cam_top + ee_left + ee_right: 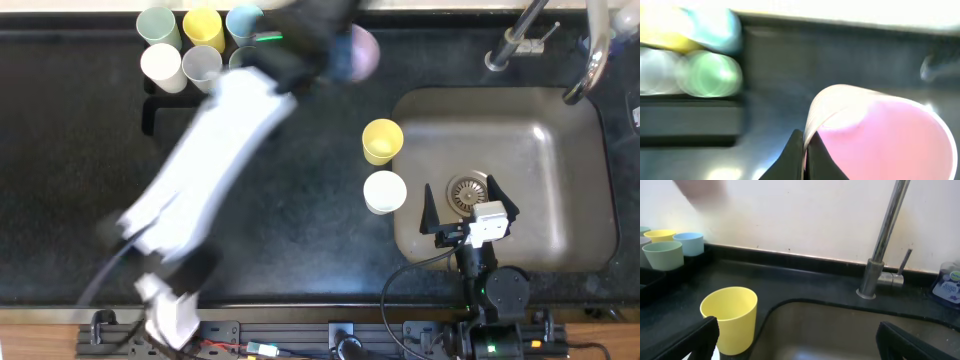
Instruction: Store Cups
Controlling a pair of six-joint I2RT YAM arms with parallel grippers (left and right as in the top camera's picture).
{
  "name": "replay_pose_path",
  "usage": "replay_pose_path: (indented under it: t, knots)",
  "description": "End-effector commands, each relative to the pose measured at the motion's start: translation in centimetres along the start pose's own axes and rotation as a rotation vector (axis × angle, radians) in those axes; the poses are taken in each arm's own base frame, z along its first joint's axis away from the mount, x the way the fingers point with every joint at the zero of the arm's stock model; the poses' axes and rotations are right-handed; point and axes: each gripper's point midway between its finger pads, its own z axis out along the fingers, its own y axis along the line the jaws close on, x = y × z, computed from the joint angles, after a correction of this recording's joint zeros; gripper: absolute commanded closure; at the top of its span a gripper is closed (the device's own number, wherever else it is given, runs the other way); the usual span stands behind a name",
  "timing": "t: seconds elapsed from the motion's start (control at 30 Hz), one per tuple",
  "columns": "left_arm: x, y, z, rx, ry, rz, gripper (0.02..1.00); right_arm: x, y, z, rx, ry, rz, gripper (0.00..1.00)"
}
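Note:
My left gripper (335, 55) is up at the back of the counter, shut on the rim of a pink cup (358, 50). That pink cup (880, 140) is tilted in the left wrist view, held in the air to the right of the cup tray. Several cups (200, 45) stand in the black tray (150, 110) at the back left: green, yellow, blue, white and grey. A yellow cup (382, 140) and a white cup (385, 192) stand on the counter by the sink's left edge. My right gripper (468, 195) hangs open over the sink with the yellow cup (732, 317) ahead of it.
The steel sink (560, 170) takes up the right side, with the faucet (520, 40) behind it and a soap bottle (947, 287) at the far right. Dark countertop (300, 230) spreads between the tray and the sink.

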Motion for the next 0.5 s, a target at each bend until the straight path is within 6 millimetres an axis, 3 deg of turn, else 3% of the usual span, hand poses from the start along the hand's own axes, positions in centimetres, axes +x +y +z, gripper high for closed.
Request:
replay_pose_path:
  t: [0.03, 0.17, 0.27, 0.4, 0.5]
  knots:
    - [-1.8, 11.6, -5.2, -0.169, -0.090, -0.128, 0.982, 0.3, -0.1, 0.0, 0.002, -0.001, -0.003, 0.003]
    - [-0.4, 19.1, -6.2, -0.217, -0.075, -0.195, 0.982, 0.3, -0.1, 0.0, 0.002, -0.001, -0.003, 0.003]
    - [1.1, 22.7, -5.3, -0.218, -0.033, -0.233, 0.982, 0.3, -0.1, 0.0, 0.002, -0.001, -0.003, 0.003]
    - [2.9, 25.9, -3.1, -0.249, 0.034, -0.270, 0.982, 0.3, -0.1, 0.0, 0.002, -0.001, -0.003, 0.003]
    - [3.9, 27.2, -1.6, -0.270, 0.062, -0.271, 0.982, 0.3, -0.1, 0.0, 0.002, -0.001, -0.003, 0.005]
